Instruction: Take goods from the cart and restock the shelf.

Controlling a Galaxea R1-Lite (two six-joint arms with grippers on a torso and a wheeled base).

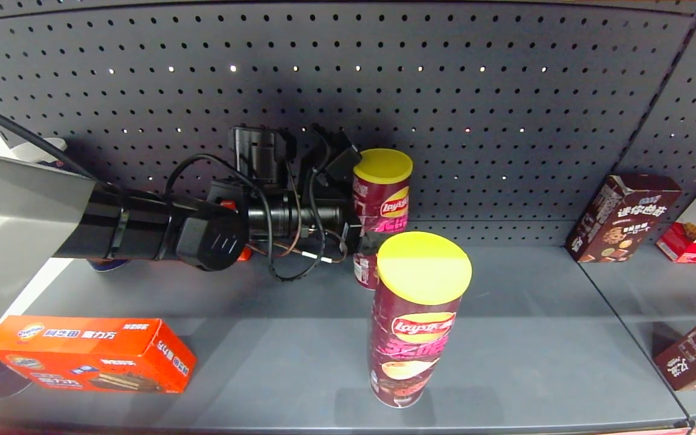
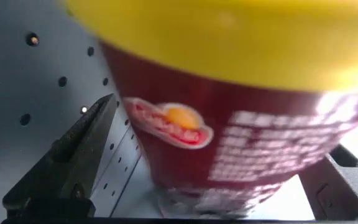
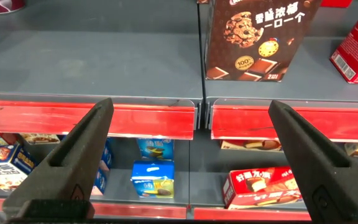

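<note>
On the shelf, found the rear chip can upright, close to the pegboard, yellow lid on. Saw the left claw straddling it at mid-height, jaws parted, with a gap between one finger and the can's wall; could not tell about contact on the other side. Noted a second chip can upright nearer the front edge, just apart from the first. Spotted an orange box lying flat at the left front and a brown cookie box standing off to the right. Found the right claw spread wide and empty, facing a red rail.
</note>
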